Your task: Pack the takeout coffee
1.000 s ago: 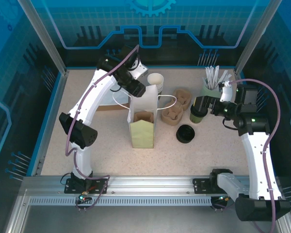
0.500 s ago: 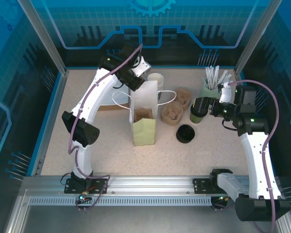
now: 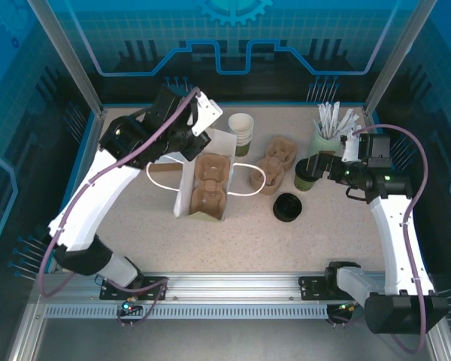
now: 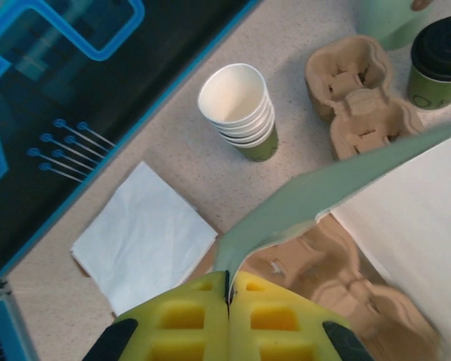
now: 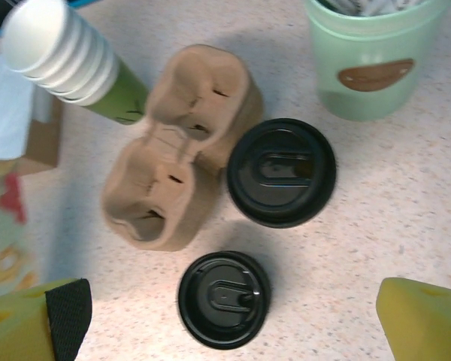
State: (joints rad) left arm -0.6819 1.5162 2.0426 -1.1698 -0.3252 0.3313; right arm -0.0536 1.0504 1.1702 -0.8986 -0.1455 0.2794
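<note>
The takeout coffee [image 3: 307, 175] [image 5: 281, 171] [image 4: 438, 59], a black-lidded cup with a green band, stands upright on the table right of centre. My right gripper [image 3: 317, 164] [image 5: 231, 325] hovers open above it, wide apart and holding nothing. My left gripper [image 3: 201, 137] [image 4: 228, 289] is shut on the rim of the paper bag [image 3: 185, 192] [image 4: 338, 184]. The bag leans over with its mouth facing up and a brown pulp tray [image 3: 209, 184] [image 4: 338, 274] inside it.
A second pulp tray [image 3: 276, 164] [image 5: 180, 173] lies beside the coffee, with a loose black lid [image 3: 288, 207] [image 5: 224, 298] in front. A stack of paper cups [image 3: 241, 131] [image 4: 240, 113] and a pale green cup of straws [image 3: 327, 135] [image 5: 372, 68] stand at the back. A white napkin [image 4: 143, 237] lies behind the bag.
The left gripper has shut on the bag's rim and pulled it up, tipping the bag from upright so its mouth and the tray inside show. The right arm has barely moved.
</note>
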